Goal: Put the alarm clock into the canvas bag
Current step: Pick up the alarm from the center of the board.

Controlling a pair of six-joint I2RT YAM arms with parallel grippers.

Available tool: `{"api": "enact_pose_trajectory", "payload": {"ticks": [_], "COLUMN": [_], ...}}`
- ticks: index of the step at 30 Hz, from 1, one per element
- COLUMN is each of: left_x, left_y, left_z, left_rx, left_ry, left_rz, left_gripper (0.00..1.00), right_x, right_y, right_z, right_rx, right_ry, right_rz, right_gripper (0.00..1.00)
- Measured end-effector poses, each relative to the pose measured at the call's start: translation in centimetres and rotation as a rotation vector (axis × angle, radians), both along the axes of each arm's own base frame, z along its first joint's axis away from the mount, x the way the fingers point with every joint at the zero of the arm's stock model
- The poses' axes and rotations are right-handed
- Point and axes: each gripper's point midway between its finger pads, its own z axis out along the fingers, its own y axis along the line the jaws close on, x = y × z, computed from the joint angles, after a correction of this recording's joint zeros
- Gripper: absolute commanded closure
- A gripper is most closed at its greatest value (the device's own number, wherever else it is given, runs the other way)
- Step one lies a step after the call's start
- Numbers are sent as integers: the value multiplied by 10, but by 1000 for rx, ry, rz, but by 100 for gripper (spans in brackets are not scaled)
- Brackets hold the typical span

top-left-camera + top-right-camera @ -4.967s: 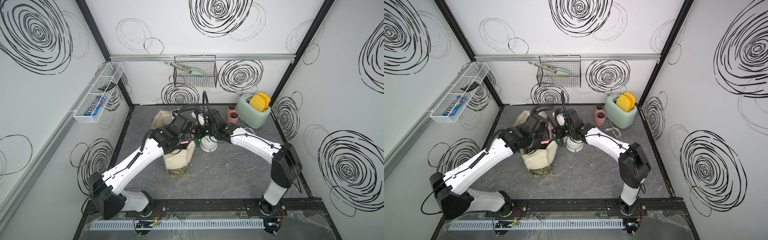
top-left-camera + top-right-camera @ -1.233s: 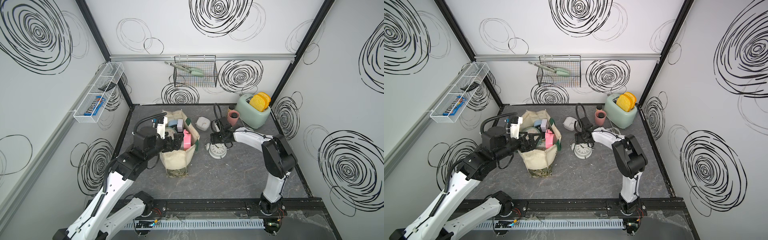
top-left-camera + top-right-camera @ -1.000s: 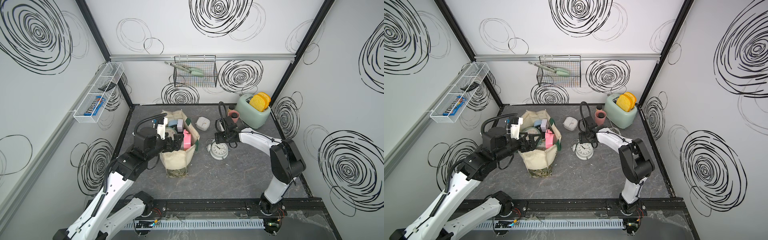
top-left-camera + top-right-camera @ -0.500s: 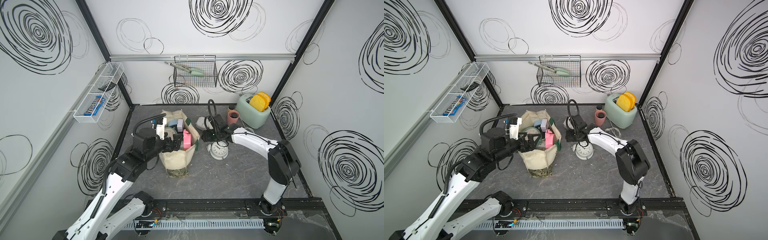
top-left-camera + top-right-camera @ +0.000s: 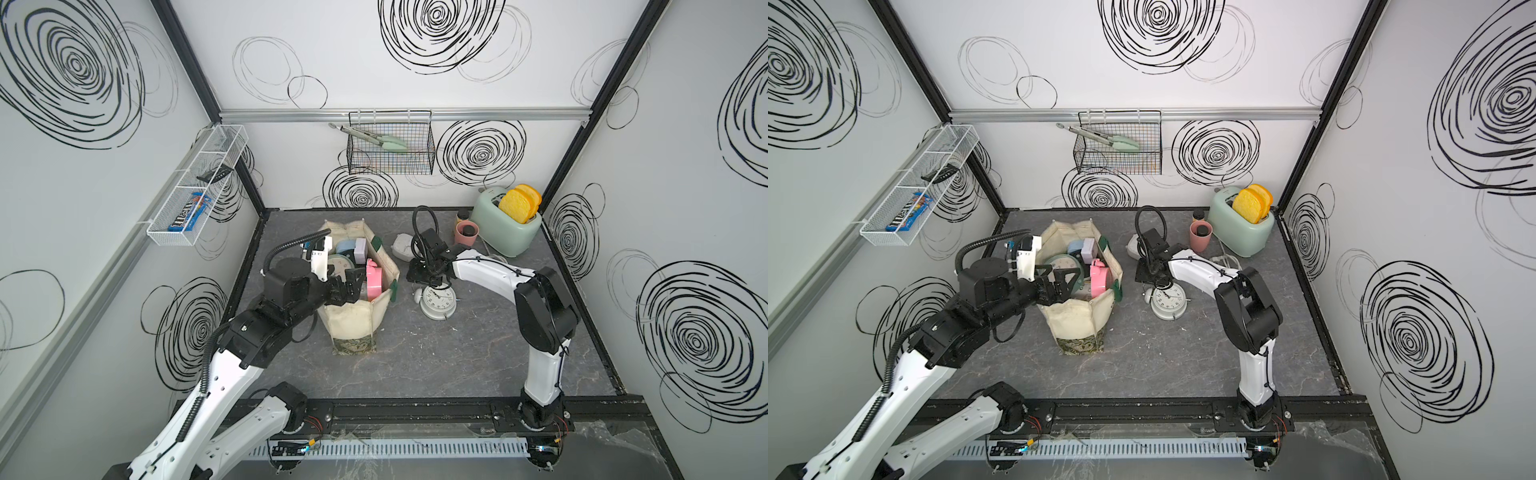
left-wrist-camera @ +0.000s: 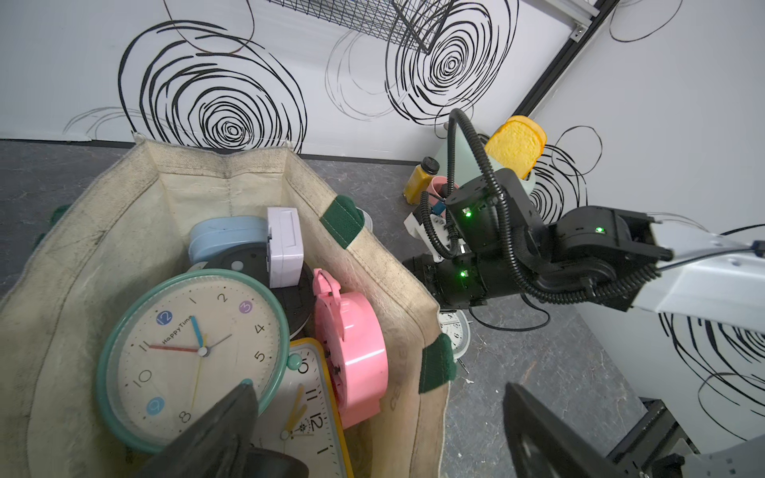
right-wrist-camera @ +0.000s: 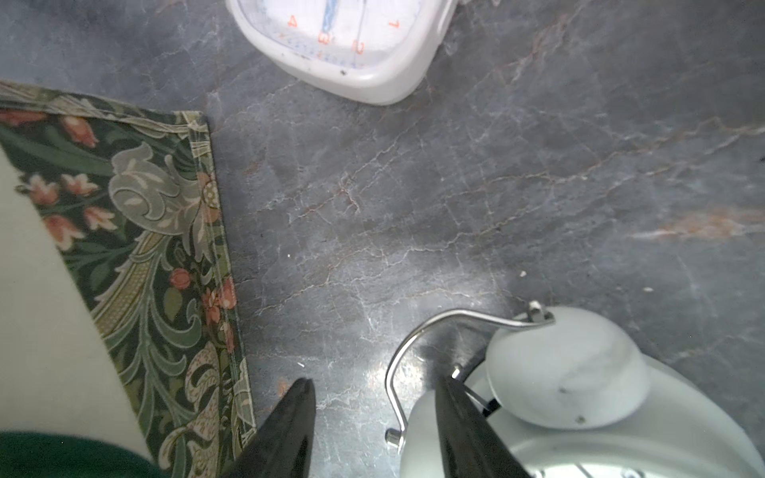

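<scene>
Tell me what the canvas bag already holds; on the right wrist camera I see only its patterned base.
Observer: Several clocks fill the canvas bag, among them a teal-rimmed round clock and a pink clock.
Operator: What is the other arm doing?
Observer: The left tool hangs at the bag's open mouth, jaws wide apart, gripping nothing.
Operator: The alarm clock under my right tool: how does it lie?
Observer: In both top views it lies face up on the table, beside the bag without touching it.
</scene>
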Motion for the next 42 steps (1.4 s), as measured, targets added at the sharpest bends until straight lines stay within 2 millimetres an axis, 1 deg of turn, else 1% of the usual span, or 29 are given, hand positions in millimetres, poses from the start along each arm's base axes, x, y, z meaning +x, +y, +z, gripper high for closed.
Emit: {"api": "enact_pose_trajectory", "payload": {"ticks": [9, 17, 18, 19, 21, 24, 28, 29, 32, 34, 36, 39, 42], "left_x": [-4, -9, -9, -10, -11, -13, -15, -15, -15, -15, -15, -15, -16], "left_y": [1, -3, -4, -4, -5, -6, -8, -8, -8, -7, -6, -3, 1], "left_z": [5, 8, 8, 8, 9, 10, 11, 11, 11, 12, 12, 12, 10], "left_rx": [-2, -2, -3, -4, -4, -6, -7, -7, -7, -6, -3, 3, 13], "left_ry": [-20, -31, -33, -34, -37, -42, -45, -44, -45, -48, -50, -51, -47], "left_rz": [1, -13, -16, -19, -22, -27, -36, -37, -37, -32, -26, -13, 1], "left_gripper": [4, 4, 4, 4, 4, 4, 4, 4, 4, 4, 4, 4, 4], "right_x": [1, 4, 5, 5, 5, 5, 4, 4, 5, 2, -1, -6, -7], "right_y": [-3, 3, 5, 6, 9, 12, 15, 16, 19, 19, 16, 12, 6], "right_z": [-13, -26, -27, -28, -30, -34, -36, -37, -37, -35, -29, -10, 17], "right_rx": [-34, -35, -33, -31, -26, -19, -9, -3, 15, 29, 36, 68, 124], "right_ry": [68, 100, 103, 106, 112, 124, 137, 138, 131, 132, 111, 83, 40], "right_rz": [-72, -102, -104, -107, -109, -112, -116, -115, -106, -105, -92, -90, -92], "right_gripper": [49, 51, 55, 55, 61, 64, 78, 79, 86, 92, 94, 95, 97]}}
